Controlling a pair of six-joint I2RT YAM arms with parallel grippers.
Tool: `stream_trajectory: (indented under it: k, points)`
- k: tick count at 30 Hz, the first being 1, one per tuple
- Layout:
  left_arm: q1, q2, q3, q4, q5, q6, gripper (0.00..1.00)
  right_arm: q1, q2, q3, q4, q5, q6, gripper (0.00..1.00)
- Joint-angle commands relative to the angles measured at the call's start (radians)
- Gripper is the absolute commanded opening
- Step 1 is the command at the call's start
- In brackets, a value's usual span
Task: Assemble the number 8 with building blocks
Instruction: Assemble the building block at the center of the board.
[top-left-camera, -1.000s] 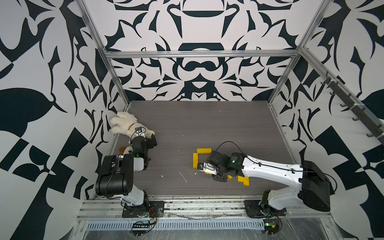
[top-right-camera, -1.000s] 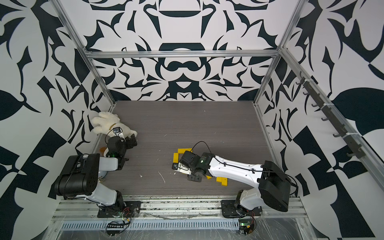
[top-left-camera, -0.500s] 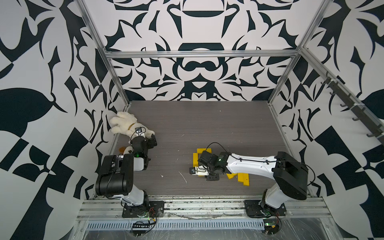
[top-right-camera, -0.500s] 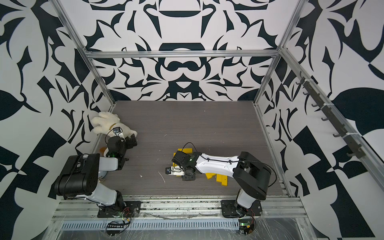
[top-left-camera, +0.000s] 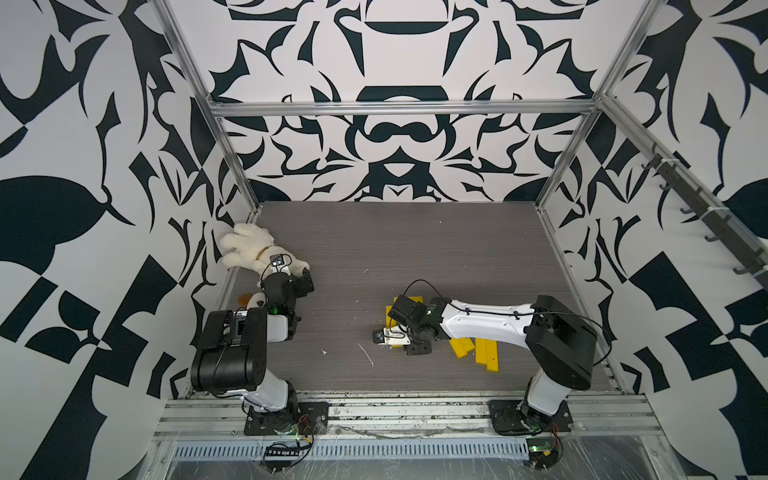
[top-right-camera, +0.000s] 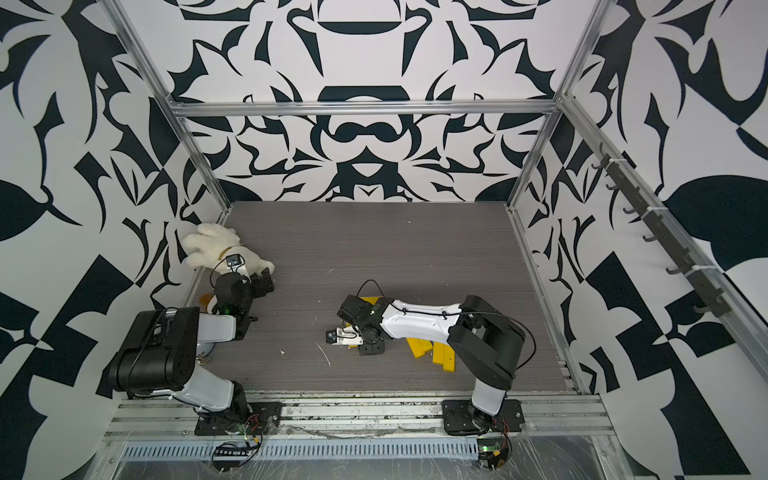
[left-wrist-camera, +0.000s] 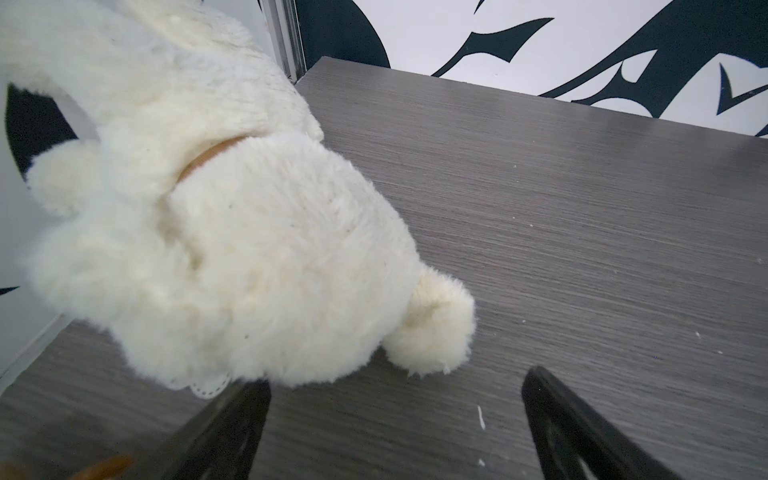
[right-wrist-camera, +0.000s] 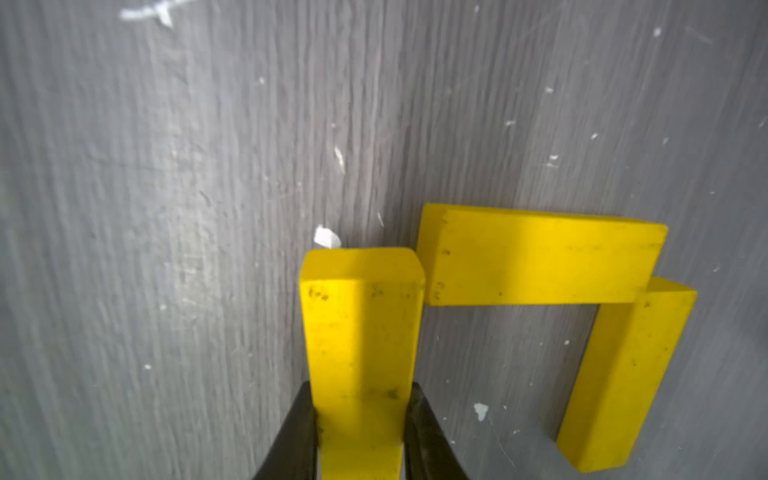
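My grey wood-grain bench (top-left-camera: 415, 249) carries a white plush toy (top-left-camera: 249, 249) at its far left edge, by the wall. Near the middle a yellow cross bar (right-wrist-camera: 540, 257) touches a side bar (right-wrist-camera: 623, 374) at a corner. More loose yellow bars (top-left-camera: 487, 353) lie heaped just beside, and white flecks (top-left-camera: 365, 354) dot the surface

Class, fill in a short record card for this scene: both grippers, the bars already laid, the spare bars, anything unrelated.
Right gripper: jaws shut on held bar, its end beside the cross bar
Left gripper: jaws open, empty, beside the plush toy
Laid bars: cross bar and side bar, meeting at a corner
Spare bars: loose, partly hidden by the right arm
Progress: three sides of one loop
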Motion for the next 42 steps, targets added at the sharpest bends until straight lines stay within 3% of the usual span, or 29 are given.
stream_trajectory:
  k: [1, 8, 22, 42]
  points:
    - [0.005, -0.005, 0.007, 0.016, 0.007, 0.000, 0.99, -0.017, -0.051, -0.017, -0.043, -0.023, -0.037, 0.11]
    - [0.005, -0.005, 0.008, 0.016, 0.006, 0.001, 0.99, -0.040, -0.138, -0.088, -0.056, -0.008, -0.051, 0.11]
    - [0.004, -0.005, 0.007, 0.016, 0.007, 0.000, 0.99, -0.080, 0.032, 0.035, -0.038, 0.046, -0.046, 0.13]
    - [0.004, -0.005, 0.007, 0.016, 0.007, 0.000, 0.99, -0.089, 0.105, 0.132, -0.115, 0.038, 0.033, 0.15]
